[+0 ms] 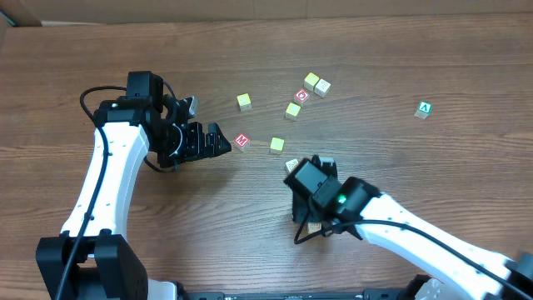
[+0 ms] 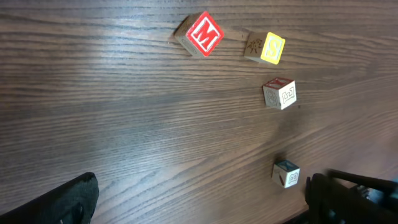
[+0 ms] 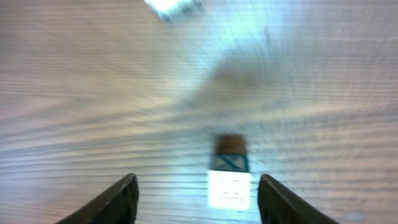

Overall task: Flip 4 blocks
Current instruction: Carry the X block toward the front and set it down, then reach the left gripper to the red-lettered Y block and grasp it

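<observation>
Right wrist view gives me the right pincer point(image 3: 197, 186) spread, one finger on either side, above a small block point(image 3: 231, 173). The block sits on the worktop point(image 3: 74, 93) below them, touched by neither and nearer one finger than the other. That height is my first worry: if I close from here, the fingers would shut on air above the block rather than pinch it. A cube this tiny could also squirt out sideways. The picture is badly smeared, so I cannot read which face is up. I make out only a teal-and-white side, and I could easily count a flip that has not landed, or flip the same one back. On the overhead, the left pincer point(image 1: 223, 140) stands fully spread and holds nothing, its tips seen just beside the M block point(image 1: 242, 142). The left wrist view shows a yellow S block point(image 2: 267, 48) near it. A small drift forward would pass well above the M block and not spoil its pose before I get a grip. Both arms reach into the same middle patch, so moving them together risks one wrist clipping the other. Further up the worktop lie more yellow blocks point(image 1: 293, 110) near the red cube with the white ring point(image 1: 301, 96), and the green A cube point(image 1: 424, 109) lies well apart to the right. Grabbing either of those two by mistake would waste a move and could scatter the neighbours.
</observation>
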